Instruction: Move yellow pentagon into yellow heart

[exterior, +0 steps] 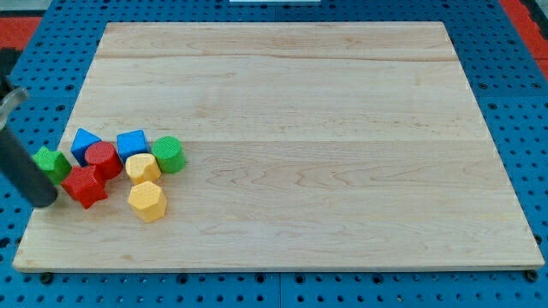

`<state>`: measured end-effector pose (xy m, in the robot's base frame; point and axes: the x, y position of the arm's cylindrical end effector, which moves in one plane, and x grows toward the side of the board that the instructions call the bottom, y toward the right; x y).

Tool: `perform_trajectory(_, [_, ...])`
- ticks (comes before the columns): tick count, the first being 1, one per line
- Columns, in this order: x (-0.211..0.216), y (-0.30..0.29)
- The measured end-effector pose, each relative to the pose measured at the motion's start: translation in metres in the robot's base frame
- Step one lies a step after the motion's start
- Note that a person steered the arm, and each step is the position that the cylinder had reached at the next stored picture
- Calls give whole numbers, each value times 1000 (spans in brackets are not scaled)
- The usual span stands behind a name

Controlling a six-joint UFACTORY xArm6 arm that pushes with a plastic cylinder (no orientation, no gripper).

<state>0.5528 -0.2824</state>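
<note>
my tip [44, 203] has no jaws, sits left of the red block [85, 186], so swing below the yellow pentagon [146, 201] and nudge it up into the yellow heart [142, 167] just above.

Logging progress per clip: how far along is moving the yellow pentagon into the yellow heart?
Nearly done, by position: the yellow pentagon sits just below the yellow heart, apparently touching or almost so. In hand: nothing visible; my tip rests at the view's left, beside the red block, away from the pentagon. Left: at most a short push toward the view's top.
</note>
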Motion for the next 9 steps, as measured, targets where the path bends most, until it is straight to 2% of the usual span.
perform_trajectory(1, [24, -6])
perform_trajectory(3, [45, 136])
perform_trajectory(4, [36, 166])
perform_trajectory(7, [-9, 159])
perform_trajectory(8, [5, 163])
perform_trajectory(9, [22, 136])
